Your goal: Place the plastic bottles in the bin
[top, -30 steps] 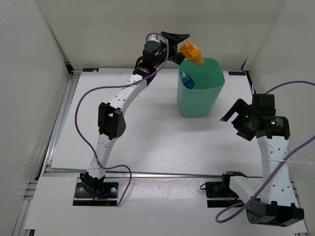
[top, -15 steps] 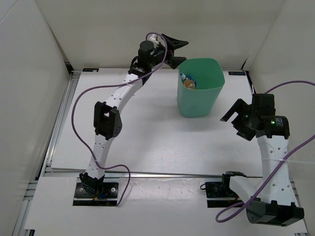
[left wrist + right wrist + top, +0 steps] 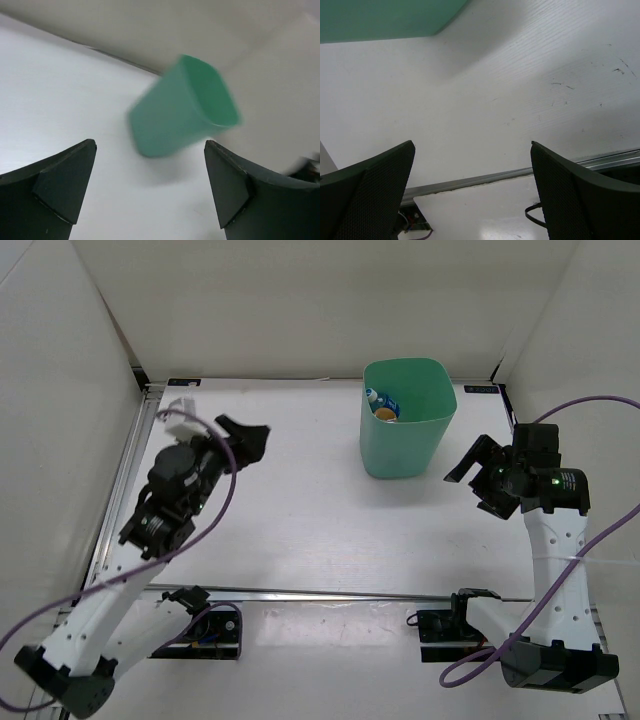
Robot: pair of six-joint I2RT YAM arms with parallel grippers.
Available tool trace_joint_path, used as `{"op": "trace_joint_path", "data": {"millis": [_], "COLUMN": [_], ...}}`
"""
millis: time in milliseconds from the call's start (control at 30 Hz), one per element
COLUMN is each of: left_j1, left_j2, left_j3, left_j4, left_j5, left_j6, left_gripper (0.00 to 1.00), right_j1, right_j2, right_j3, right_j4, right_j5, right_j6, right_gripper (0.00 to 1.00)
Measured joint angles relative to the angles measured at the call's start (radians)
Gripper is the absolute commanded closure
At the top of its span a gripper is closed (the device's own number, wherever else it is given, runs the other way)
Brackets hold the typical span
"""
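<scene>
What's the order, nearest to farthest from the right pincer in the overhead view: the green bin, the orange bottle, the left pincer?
1. The green bin, just left of the right pincer and slightly farther back.
2. The orange bottle, inside the bin, toward its left side.
3. The left pincer, well off to the left, past the bin.

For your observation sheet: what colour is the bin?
The bin is mint green, seen most clearly in the top external view.

arms: left white arm (image 3: 105, 602), right white perforated arm (image 3: 556, 558), black joints | cables: purple cables (image 3: 585, 400) | left gripper (image 3: 150, 147): black wedge fingers (image 3: 55, 187)
</scene>
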Motion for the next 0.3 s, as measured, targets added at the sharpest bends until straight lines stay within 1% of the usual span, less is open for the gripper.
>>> {"op": "trace_joint_path", "data": {"millis": [67,133,167,200,233,300], "left_j1": [0.008,0.011,0.011,0.011,0.011,0.024], "left_j2": [-0.114,-0.173,-0.188,-0.201,-0.213,-0.231], "left_j3": [-0.128,-0.23,-0.272,-0.312,-0.348,-0.412], "left_j4": [-0.024,-0.061,-0.079,-0.095,-0.103,-0.111], "left_j5": [-0.153,-0.309,-0.388,-0.498,-0.549,-0.736], "left_j6": [0.058,0.113,0.135,0.159,0.168,0.175], "left_gripper": [0.0,0.0,0.0,0.0,0.0,0.0], "right_j1": [0.0,0.0,0.0,0.0,0.0,0.0], "right_j2": [0.0,0.0,0.0,0.002,0.005,0.015], "right_j3": [0.0,-0.002,-0.003,-0.004,-0.004,-0.004], "right_j4": [0.0,0.001,0.001,0.001,0.001,0.001], "right_j5": [0.002,0.003,0.003,0.001,-0.001,-0.003], "right_j6": [0.0,0.001,0.001,0.002,0.002,0.002], "right_gripper": [0.0,0.0,0.0,0.0,0.0,0.0]}}
